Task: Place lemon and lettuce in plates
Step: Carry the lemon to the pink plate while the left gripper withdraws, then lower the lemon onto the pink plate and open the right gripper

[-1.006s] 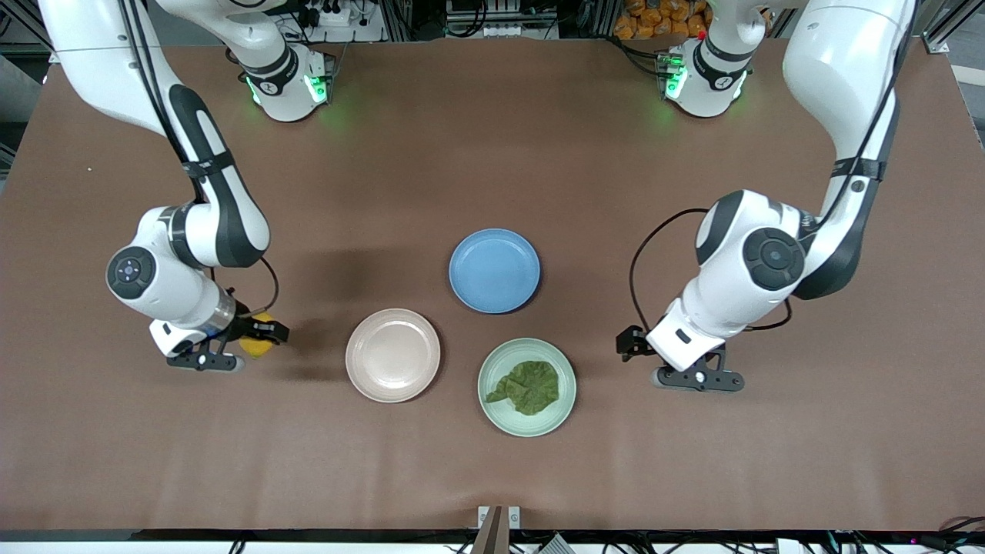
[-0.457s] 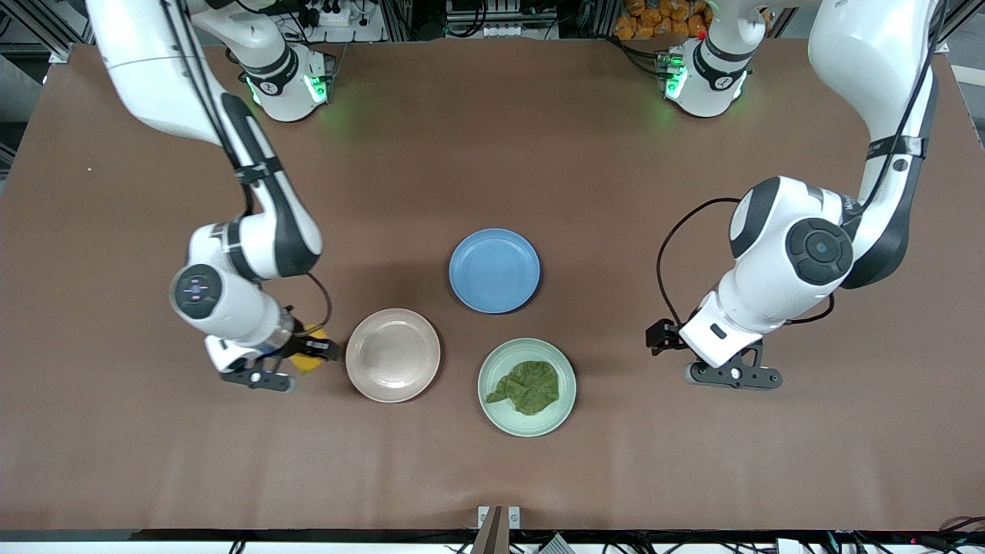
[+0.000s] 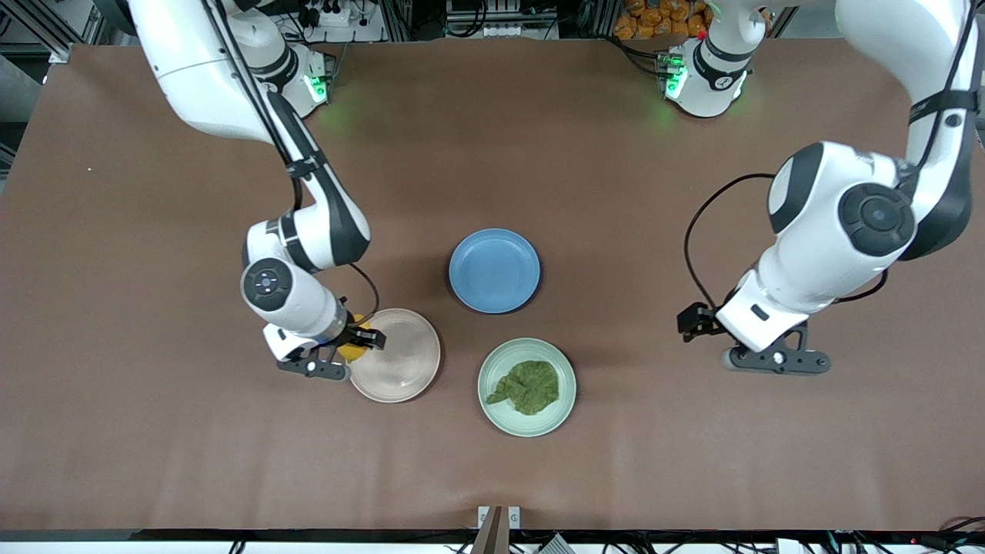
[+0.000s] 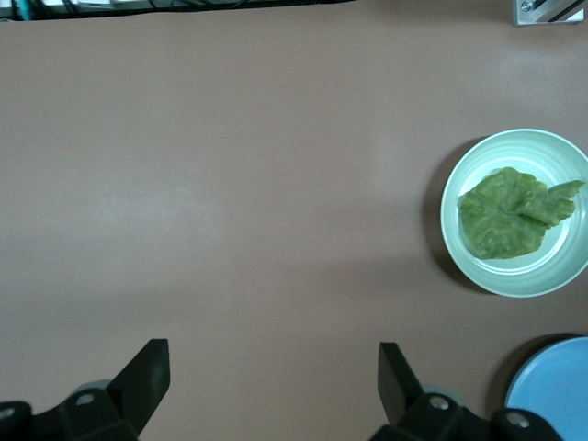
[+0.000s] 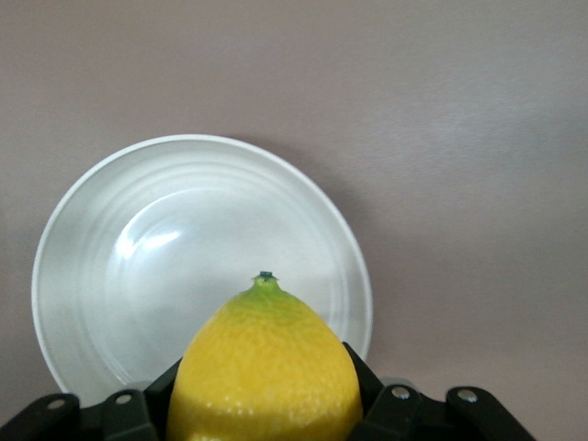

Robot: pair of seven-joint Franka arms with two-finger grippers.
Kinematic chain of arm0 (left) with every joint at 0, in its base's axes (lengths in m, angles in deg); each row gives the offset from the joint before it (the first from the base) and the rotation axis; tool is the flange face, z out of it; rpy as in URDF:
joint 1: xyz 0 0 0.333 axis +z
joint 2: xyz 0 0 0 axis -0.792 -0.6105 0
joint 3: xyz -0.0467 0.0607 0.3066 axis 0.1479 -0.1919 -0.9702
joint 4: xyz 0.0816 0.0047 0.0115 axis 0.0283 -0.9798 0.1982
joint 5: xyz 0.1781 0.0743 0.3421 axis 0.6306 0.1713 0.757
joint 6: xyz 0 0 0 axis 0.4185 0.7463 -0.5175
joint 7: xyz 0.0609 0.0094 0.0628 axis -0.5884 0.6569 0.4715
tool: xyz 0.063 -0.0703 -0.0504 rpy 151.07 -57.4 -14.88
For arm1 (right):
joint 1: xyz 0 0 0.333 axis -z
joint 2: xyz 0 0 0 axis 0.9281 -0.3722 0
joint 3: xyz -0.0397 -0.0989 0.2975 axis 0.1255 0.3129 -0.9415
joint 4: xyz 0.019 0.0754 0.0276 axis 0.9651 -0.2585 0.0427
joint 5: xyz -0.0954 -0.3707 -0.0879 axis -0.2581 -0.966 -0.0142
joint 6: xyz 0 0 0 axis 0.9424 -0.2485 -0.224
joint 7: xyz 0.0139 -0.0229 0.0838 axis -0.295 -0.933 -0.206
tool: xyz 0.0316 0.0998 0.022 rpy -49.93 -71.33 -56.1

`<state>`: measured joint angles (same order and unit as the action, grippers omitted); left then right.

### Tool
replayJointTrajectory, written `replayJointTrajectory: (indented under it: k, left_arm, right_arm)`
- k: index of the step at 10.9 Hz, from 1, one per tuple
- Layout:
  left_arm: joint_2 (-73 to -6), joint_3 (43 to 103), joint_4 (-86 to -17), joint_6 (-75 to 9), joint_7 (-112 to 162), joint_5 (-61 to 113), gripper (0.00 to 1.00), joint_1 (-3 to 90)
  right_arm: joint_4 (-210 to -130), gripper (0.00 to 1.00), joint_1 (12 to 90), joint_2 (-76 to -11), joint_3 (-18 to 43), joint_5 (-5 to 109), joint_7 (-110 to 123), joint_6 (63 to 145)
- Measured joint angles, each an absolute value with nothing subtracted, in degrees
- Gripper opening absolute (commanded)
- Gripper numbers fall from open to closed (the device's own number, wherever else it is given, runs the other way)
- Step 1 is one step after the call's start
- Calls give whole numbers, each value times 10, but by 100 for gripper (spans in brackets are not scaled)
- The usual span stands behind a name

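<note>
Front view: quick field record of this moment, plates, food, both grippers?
lemon: held in the right gripper, at the edge of the pink plate, not yet set down
lettuce: lying in the green plate
blue plate: nothing in it
right gripper: shut on the lemon
left gripper: open, holding nothing, over bare table toward the left arm's end; arm moving
done: lettuce
left to do: lemon
</note>
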<state>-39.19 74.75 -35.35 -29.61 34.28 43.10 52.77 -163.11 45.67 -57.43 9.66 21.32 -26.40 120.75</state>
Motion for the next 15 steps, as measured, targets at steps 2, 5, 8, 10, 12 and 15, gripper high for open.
replayJointTrajectory:
  k: [2,5,8,10,12,15]
  left_arm:
    - [-378,748,-354,-277,331,431,100,536]
    - [-370,747,-354,-265,324,429,100,552]
    - [-352,747,-354,-244,324,429,100,555]
    - [-333,745,-353,-233,324,429,100,568]
    - [-315,744,-353,-211,324,429,100,596]
    - [-289,743,-353,-184,323,429,100,615]
  right_arm:
    - [-1609,48,449,-595,97,213,-268,1211]
    - [-1588,48,441,-630,97,213,-268,1252]
    - [-1584,53,419,-650,97,213,-271,1264]
    - [-1584,85,413,-660,97,213,-273,1286]
    - [-1581,100,412,-668,97,213,-275,1295]
    - [-1580,100,412,-669,100,211,-275,1295]
